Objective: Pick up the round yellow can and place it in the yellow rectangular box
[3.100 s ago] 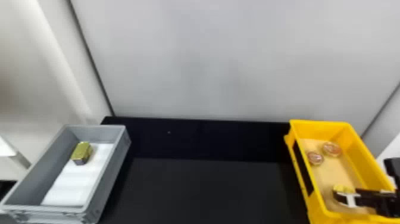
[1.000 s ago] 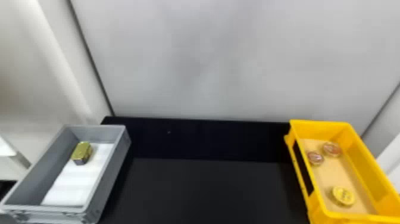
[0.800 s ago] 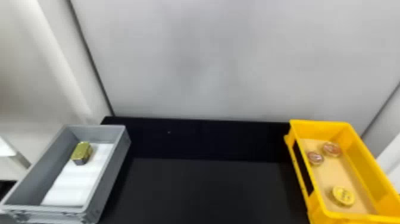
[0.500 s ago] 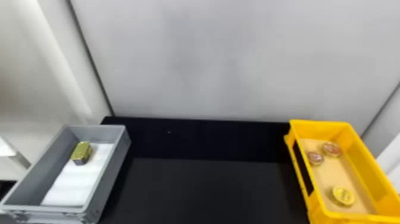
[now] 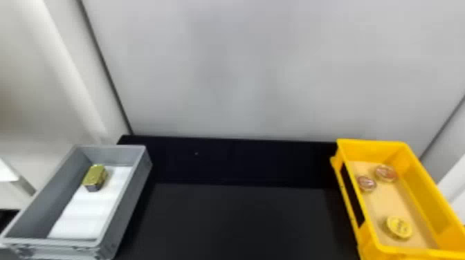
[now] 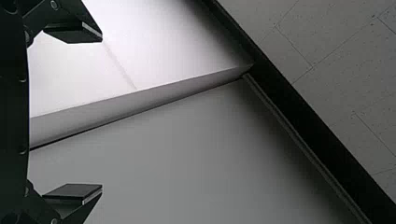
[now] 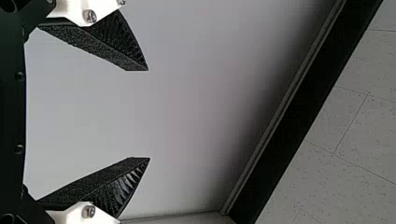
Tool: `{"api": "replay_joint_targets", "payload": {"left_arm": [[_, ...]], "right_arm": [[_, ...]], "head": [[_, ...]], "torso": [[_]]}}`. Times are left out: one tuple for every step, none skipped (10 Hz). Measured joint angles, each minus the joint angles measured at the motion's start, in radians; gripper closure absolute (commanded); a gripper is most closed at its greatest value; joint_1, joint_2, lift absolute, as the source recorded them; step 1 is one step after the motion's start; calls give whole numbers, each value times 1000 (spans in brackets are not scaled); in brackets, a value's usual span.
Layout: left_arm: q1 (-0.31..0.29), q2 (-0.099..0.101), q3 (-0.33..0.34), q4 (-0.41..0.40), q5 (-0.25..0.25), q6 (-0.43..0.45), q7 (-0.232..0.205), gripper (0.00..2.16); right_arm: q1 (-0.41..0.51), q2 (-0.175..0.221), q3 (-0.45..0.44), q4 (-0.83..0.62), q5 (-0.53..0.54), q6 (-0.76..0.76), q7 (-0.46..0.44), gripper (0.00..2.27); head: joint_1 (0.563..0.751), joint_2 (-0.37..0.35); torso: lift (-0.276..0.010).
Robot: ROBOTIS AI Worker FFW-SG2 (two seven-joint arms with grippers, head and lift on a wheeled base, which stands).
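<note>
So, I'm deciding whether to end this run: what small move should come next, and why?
Probably just leave both arms parked, with no further grasp: the yellow can already lies in the yellow box, and the left gripper and right gripper are both open with nothing between their fingers.

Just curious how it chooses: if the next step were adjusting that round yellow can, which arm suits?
Probably the right. The round yellow can already lies in the yellow box on the robot's right, and the right gripper is open and empty.
</note>
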Motion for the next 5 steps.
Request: {"api": "replay_joint_targets", "payload": {"left_arm": [[0,0,-1,0,0,1,0,140],[0,0,-2,0,0,2,-2,140],[-1,1,-3,0,0,3,-3,142],[-1,2,-4,0,0,4,-4,140],[-1,2,-4,0,0,4,-5,140]], "right_arm": [[0,1,0,0,-3,3,0,113],[0,1,0,-1,-4,8,1,105],[-2,2,3,-3,-4,16,-1,85],[-4,2,6,-6,-4,26,-7,85],[-7,2,10,-10,-3,38,-14,81]], "head": [[663,54],[663,54],[663,54],[661,54],[663,54]], "torso": [[-9],[-9],[-9],[-9],[-9]]}}
